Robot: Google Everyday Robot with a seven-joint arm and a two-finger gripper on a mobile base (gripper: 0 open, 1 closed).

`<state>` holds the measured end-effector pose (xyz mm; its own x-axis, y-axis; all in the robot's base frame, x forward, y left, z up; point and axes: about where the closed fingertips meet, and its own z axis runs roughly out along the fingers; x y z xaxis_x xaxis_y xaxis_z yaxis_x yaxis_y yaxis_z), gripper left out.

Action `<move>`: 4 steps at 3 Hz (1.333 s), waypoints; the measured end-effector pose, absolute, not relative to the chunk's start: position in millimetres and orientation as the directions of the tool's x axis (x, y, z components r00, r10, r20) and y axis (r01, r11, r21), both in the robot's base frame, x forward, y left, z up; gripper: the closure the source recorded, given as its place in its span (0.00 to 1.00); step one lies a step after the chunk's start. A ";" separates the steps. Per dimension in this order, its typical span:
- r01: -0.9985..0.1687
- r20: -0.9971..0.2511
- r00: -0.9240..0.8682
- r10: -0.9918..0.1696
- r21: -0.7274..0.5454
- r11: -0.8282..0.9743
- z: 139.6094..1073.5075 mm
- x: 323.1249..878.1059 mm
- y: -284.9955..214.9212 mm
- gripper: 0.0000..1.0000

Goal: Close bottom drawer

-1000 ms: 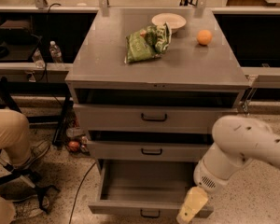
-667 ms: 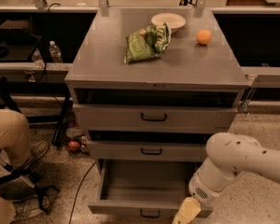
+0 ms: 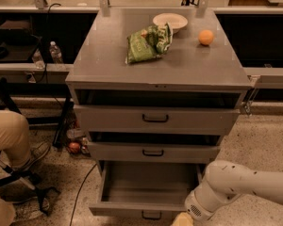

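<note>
**Operator:** Where is the bottom drawer?

**Inspector:** The bottom drawer [image 3: 148, 187] stands pulled well out of the grey cabinet [image 3: 155, 65], with its black loop handle [image 3: 152, 215] facing outward.

**Operator:** And the gripper?

**Inspector:** Your gripper [image 3: 181, 219] sits low against the frame's lower edge, just right of that handle and outside the drawer front. I judge it is placed there to push the front in. Whether it is spread or closed, I cannot tell.

Bottom drawer [image 3: 146, 185]: matt grey metal
Gripper [image 3: 181, 219]: cream plastic, low, just beside the drawer front
Arm [image 3: 236, 182]: smooth white shell
Snack bag [image 3: 146, 42]: glossy green film
</note>
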<state>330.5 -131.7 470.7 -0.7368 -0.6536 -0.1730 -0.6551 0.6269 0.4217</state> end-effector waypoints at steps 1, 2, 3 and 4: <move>-0.653 -0.173 -0.739 -0.652 0.426 0.627 469.3 330.0 -132.1 0.00; -0.616 -0.153 -0.763 -0.628 0.464 0.636 442.5 327.7 -138.5 0.00; -0.571 -0.121 -0.786 -0.606 0.516 0.638 389.9 326.3 -146.5 0.15; -0.523 -0.076 -0.807 -0.585 0.550 0.650 320.3 321.5 -155.5 0.46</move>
<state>321.5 -155.5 320.3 -0.8072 -0.5853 -0.0760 -0.5234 0.6504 0.5504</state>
